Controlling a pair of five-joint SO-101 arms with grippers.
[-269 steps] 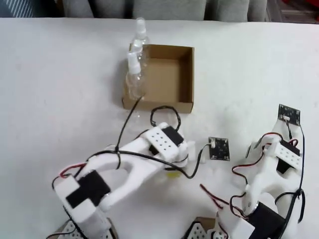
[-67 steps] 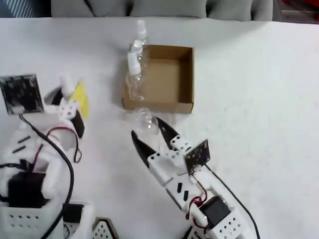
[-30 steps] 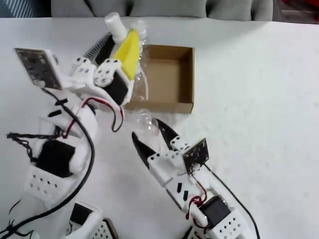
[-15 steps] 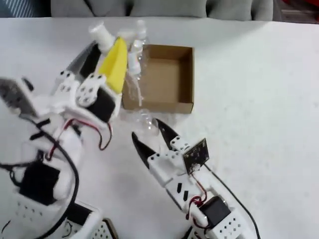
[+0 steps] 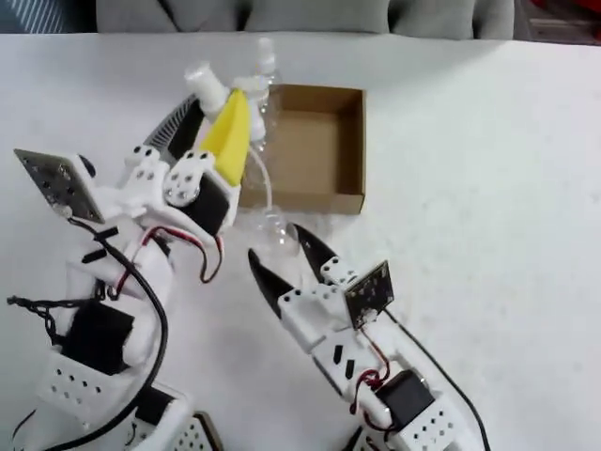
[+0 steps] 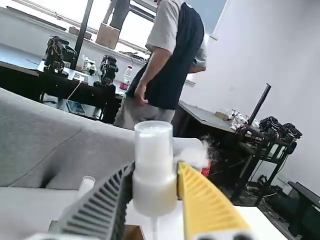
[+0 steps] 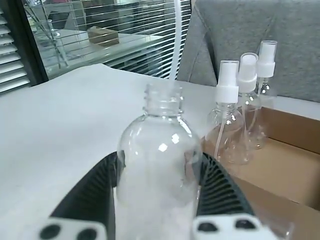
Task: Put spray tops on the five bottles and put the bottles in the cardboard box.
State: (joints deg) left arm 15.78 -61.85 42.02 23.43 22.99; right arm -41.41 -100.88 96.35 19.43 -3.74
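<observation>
Your right tool (image 5: 275, 240) (image 7: 159, 170) is closed on an uncapped clear bottle (image 5: 272, 224) (image 7: 157, 135). Its black fingers press the bottle's two sides, and the bottle stands upright on the desk (image 5: 470, 141) just in front of the cardboard box (image 5: 352, 150) (image 7: 300, 130).

Your left tool (image 5: 216, 94) (image 6: 154, 172) is raised over the box's left side. It grips a white spray top (image 5: 205, 79) (image 6: 152, 165) by the collar, between the yellow finger and the dark ribbed one. In the high view the spray top is tilted, with its head pointing away from the arms.

The thin dip tube (image 5: 266, 183) (image 7: 175, 40) curves down from the spray top toward the held bottle. In the right wrist view it ends right at the open neck (whether the tip is already inside the mouth, you cannot tell from here).

Three more bottles with spray tops fitted (image 7: 248, 100) (image 5: 266, 58) stand in a row along the box's left wall, upright and close together. It isn't clear whether they are inside the box or just beside it. The left tool hides part of that row in the high view.
</observation>
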